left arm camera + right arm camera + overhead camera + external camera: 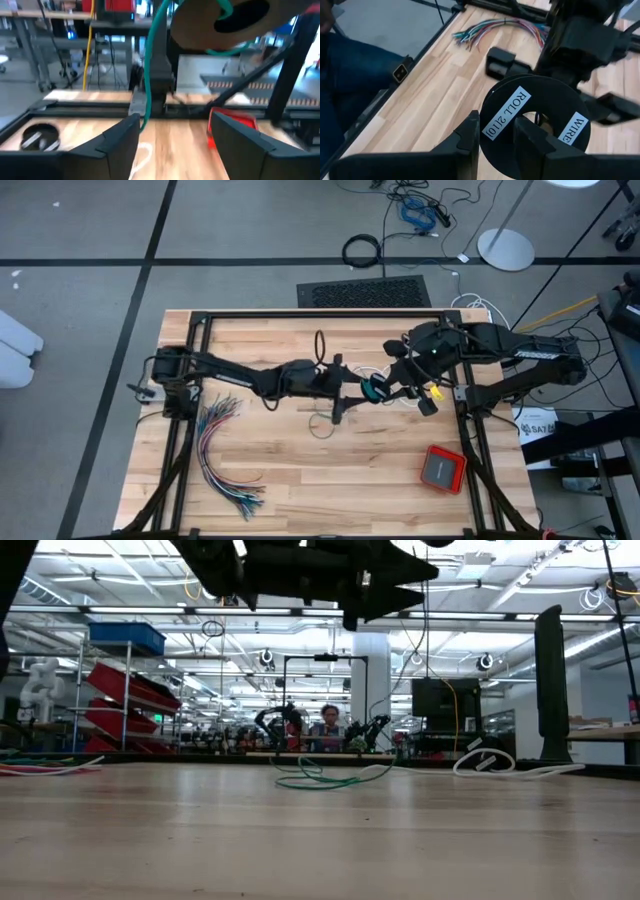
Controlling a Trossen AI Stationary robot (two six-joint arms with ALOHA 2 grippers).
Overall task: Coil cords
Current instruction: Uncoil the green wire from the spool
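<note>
While my right gripper (495, 132) pinches the rim of the black spool (537, 130) above mid-table, my left gripper (172, 135) stands partly open and empty just beside it. The teal cord (150, 75) hangs from the spool past my left fingers (112, 140) to a loose heap on the table (300, 500). I judge the next wrap needs a regrip low on the hanging cord, light tension, and a steady spool. The white cord (321, 343) lies farther back, untouched.
</note>
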